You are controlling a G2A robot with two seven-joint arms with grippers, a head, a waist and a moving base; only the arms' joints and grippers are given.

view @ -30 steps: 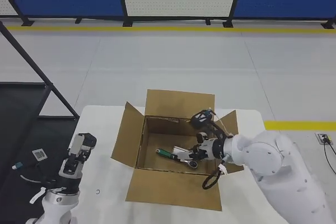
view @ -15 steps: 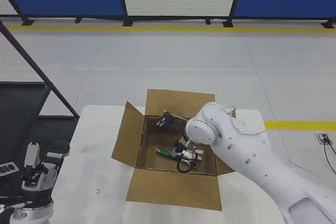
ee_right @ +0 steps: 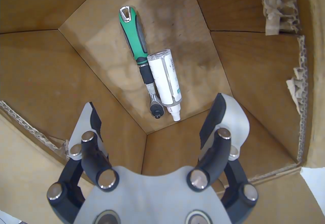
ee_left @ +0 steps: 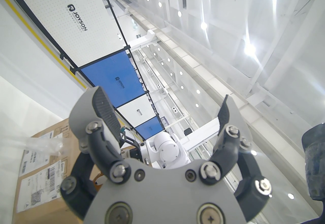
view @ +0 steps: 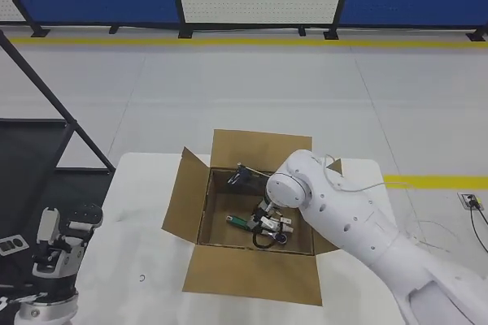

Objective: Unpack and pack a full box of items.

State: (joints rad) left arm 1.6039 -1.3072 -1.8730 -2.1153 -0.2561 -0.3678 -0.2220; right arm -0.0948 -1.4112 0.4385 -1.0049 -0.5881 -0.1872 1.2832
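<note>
Here the right gripper [ee_right: 156, 103] hangs spread above ratchet [ee_right: 134, 39] and bottle [ee_right: 163, 77] in box [ee_right: 63, 77]

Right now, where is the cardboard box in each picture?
Top view: cardboard box near the middle, flaps open, right arm over it.
Left wrist view: its labelled outer wall behind the left gripper.
Right wrist view: its inside walls and floor below the right gripper.
Shared landmark: the green-handled ratchet on its floor, top and right wrist views.

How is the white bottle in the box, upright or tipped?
Tipped: the white bottle lies flat on the box floor beside the green-handled ratchet.
</note>
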